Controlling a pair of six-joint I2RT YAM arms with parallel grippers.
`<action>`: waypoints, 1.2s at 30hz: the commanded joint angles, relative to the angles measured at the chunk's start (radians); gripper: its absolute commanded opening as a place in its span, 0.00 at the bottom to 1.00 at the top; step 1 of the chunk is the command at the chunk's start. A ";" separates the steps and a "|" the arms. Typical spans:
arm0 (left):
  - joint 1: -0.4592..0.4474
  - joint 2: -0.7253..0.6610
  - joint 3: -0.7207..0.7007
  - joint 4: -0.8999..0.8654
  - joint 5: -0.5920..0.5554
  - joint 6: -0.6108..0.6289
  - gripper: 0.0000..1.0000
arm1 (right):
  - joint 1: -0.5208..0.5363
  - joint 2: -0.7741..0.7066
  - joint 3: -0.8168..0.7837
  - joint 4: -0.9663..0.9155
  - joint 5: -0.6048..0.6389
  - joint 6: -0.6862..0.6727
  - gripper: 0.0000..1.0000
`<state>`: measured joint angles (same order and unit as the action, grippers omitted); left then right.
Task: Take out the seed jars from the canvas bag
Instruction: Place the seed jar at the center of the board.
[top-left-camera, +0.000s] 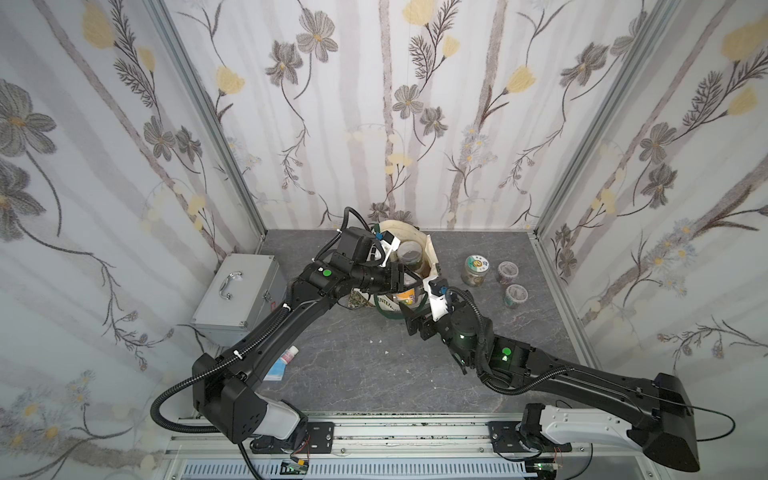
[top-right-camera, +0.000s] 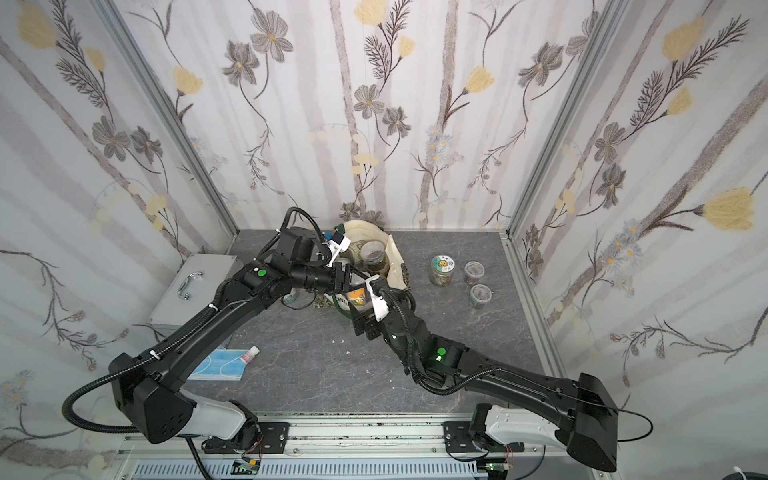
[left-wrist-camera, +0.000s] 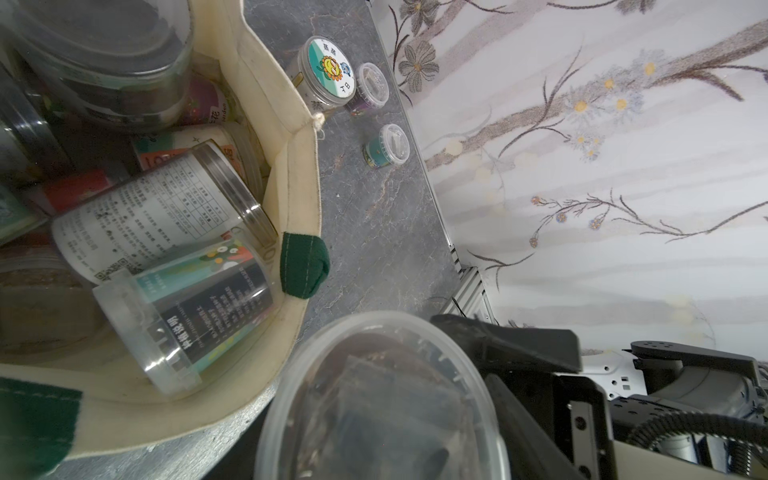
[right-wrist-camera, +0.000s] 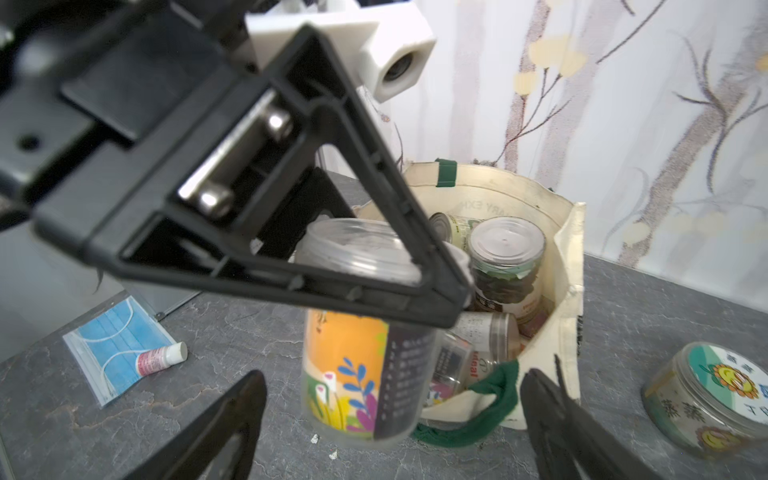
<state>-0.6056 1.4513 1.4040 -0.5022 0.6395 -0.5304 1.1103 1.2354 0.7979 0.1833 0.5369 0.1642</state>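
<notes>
The left gripper (top-right-camera: 347, 281) is clamped on the lid end of an orange-labelled seed jar (right-wrist-camera: 349, 374) and holds it upright at the front rim of the canvas bag (right-wrist-camera: 569, 266). The right gripper (right-wrist-camera: 392, 399) stands wide open, with one finger on each side of that jar's base, gripping nothing. Further jars (right-wrist-camera: 505, 257) sit inside the bag, some upright and some on their sides. Three seed jars (top-left-camera: 476, 270) stand on the table (top-left-camera: 353, 365) to the bag's right, apart from it
</notes>
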 joint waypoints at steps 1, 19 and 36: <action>-0.032 0.038 0.016 0.072 -0.114 0.002 0.52 | -0.024 -0.087 -0.037 -0.038 0.083 0.112 1.00; -0.438 0.750 0.493 0.329 -0.545 0.103 0.50 | -0.687 -0.480 0.179 -0.696 -0.336 0.543 1.00; -0.540 1.254 0.974 0.416 -0.811 0.148 0.55 | -0.724 -0.503 0.327 -0.875 -0.365 0.514 1.00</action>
<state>-1.1439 2.6797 2.3455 -0.1196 -0.1177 -0.3923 0.3870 0.7334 1.1240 -0.6674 0.1654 0.6872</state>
